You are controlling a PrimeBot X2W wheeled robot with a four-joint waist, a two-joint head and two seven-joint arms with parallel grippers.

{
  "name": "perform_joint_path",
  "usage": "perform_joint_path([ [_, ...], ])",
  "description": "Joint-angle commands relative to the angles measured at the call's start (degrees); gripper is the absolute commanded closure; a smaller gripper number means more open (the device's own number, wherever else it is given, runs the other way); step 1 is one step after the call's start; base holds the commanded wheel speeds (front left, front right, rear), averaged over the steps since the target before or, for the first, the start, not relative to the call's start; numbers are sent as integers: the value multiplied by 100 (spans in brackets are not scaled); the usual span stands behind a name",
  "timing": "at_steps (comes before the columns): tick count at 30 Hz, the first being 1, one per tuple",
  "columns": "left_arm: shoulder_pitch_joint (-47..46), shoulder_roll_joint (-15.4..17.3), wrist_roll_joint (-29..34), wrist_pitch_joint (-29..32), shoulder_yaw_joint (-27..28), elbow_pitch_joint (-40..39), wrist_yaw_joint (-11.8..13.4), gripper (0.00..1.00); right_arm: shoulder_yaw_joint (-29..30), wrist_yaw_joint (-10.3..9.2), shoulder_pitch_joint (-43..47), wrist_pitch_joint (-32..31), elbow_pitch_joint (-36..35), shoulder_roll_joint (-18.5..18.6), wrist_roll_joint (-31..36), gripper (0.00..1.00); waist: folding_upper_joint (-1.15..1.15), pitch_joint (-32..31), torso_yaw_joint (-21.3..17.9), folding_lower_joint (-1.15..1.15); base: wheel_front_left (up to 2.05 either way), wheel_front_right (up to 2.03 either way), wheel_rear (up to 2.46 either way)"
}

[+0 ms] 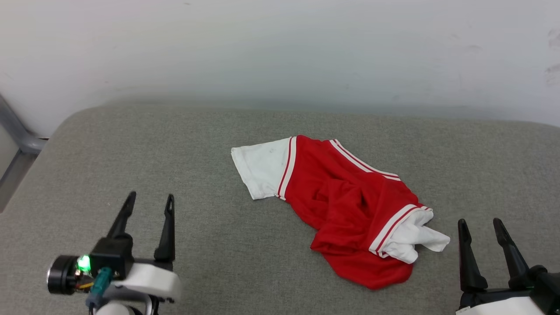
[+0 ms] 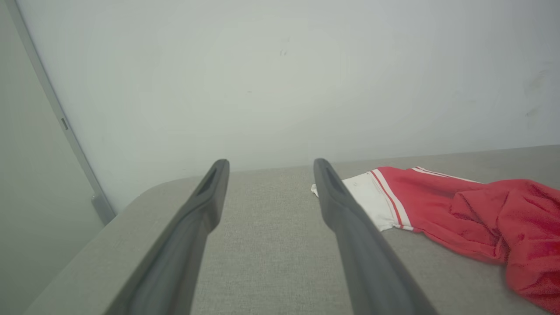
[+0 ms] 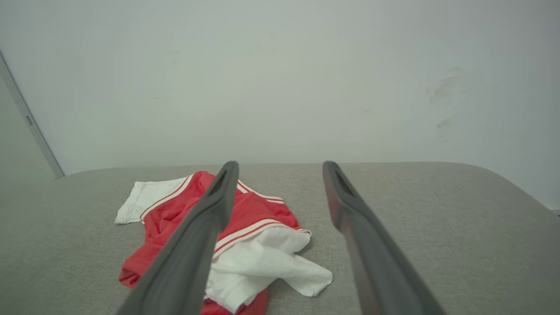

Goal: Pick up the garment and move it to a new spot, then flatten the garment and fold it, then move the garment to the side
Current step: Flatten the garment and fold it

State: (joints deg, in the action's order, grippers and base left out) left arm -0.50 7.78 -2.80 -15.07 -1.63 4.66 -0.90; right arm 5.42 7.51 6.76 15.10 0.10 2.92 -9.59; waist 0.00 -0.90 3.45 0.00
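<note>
The garment (image 1: 345, 205), a red shirt with white short sleeves and red-and-white striped trim, lies crumpled in a loose heap on the grey cushioned surface (image 1: 218, 140). One white sleeve spreads flat toward the left and the other is bunched at the lower right. My left gripper (image 1: 149, 199) stands open at the lower left, well apart from the shirt, with nothing between its fingers. Its wrist view has the garment (image 2: 459, 210) off to the right of the left gripper (image 2: 270, 165). My right gripper (image 1: 480, 224) is open just right of the bunched sleeve. Ahead and left of the right gripper (image 3: 280, 167) lies the garment (image 3: 258, 236).
A pale wall (image 1: 280, 48) rises right behind the grey surface. At the far left a grey metal frame post (image 1: 17, 131) runs beside the cushion's rounded corner. Bare grey cushion stretches around the shirt on both sides.
</note>
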Motion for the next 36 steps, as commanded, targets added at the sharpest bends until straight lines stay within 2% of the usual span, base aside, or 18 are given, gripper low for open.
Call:
perform_joint_path([
  [1, -438, 125, -57, -14, 68, 133, -168, 0, -21, -4, -107, 11, -48, -9, 28, 0, 0, 98, -82, 0, 0, 0, 0],
  [6, -1192, 399, -160, -14, 91, 495, -423, 0, -68, -4, -227, 10, -121, -9, 75, 0, 0, 339, -247, 0, 0, 0, 0],
  [9, -1899, 680, -300, -1, 28, 834, -559, 0, -103, -4, -380, 10, -227, -9, 91, 0, 0, 658, -402, 0, 0, 0, 0],
  [14, -3079, 1151, -626, 508, -386, 1249, -647, 0, -82, -4, -651, 10, -390, -10, 134, 0, 0, 1162, -585, 0, 0, 0, 0],
  [18, -3954, 1618, -1170, 1244, -1008, 1416, -646, 0, -77, -4, -819, 10, -494, -11, 149, 0, 0, 1542, -702, 0, 0, 0, 0],
  [23, -4783, 2001, -2083, 2463, -1701, 1790, -650, 0, -108, -4, -1006, 10, -590, -11, 143, 0, 0, 1928, -822, 0, 0, 0, 0],
  [28, -5410, 2252, -2941, 3803, -2347, 2166, -651, 0, -94, -4, -1201, 10, -656, -10, 132, 0, 0, 2244, -906, 0, 0, 0, 0],
  [29, -5659, 2347, -3278, 4323, -2684, 2364, -651, 0, -87, -4, -1284, 10, -682, -10, 103, 0, 0, 2437, -949, 0, 0, 0, 0],
  [36, -6146, 2477, -3852, 5303, -3254, 2882, -652, 0, -146, -4, -1493, 10, -769, -10, 122, 0, 0, 2809, -1084, 0, 0, 0, 0],
])
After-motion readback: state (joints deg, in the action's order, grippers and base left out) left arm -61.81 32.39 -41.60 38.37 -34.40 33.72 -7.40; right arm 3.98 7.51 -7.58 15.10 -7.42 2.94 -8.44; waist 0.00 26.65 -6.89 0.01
